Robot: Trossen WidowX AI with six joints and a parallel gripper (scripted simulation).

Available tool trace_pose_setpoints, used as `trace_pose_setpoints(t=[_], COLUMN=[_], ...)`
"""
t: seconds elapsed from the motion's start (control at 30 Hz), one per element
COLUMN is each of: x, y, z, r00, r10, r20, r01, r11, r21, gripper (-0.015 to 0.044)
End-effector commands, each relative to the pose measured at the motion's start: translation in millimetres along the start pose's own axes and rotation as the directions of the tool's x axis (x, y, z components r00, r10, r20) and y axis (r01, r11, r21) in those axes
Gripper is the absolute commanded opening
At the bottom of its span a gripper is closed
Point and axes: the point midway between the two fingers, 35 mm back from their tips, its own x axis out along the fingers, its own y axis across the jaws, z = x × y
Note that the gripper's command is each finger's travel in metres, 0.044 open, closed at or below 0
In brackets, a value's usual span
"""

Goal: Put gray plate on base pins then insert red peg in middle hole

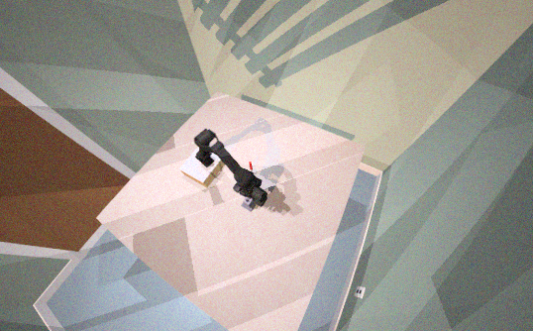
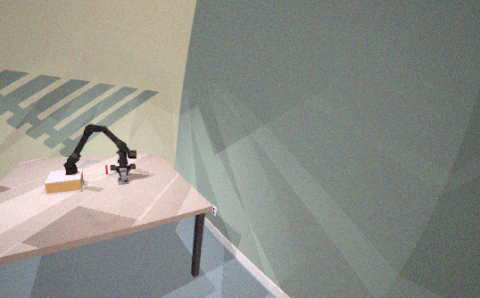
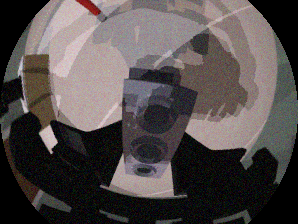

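The gray plate is between the fingers of my gripper, which is shut on it. In the wrist view its broad face with round holes shows, and in the exterior view it looks steeply tilted. The gray base is low on the table under the gripper, mostly hidden by plate and fingers. Whether plate and pins touch cannot be told. The red peg stands apart from the gripper, upright in the exterior view, with a gray lower end in the wrist view.
The arm's foot stands on a white-topped box with tan sides. The table carries broad shadows. Its near edge and a dark leg show in the exterior view.
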Motion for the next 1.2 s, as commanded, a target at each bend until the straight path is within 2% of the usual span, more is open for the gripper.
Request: trace_pose_setpoints(t=[0.0,0.47,1.0,1.03,1.17], x=[8.4,13.3,13.3,13.3,10.7], y=[3.3,1.2,1.2,1.2,0.6], z=[-0.2,0.1,0.1,0.1,0.1], r00=[1.0,1.0,1.0,1.0,1.0], r10=[0.011,0.005,0.005,0.005,0.005], r20=[-0.002,0.001,0.001,0.001,0.001], r01=[-0.011,-0.005,-0.005,-0.005,-0.005], r11=[1.0,1.0,1.0,1.0,1.0], r21=[-0.005,0.0,0.0,0.0,0.0], gripper=[0.0,0.0,0.042,0.044,0.044])
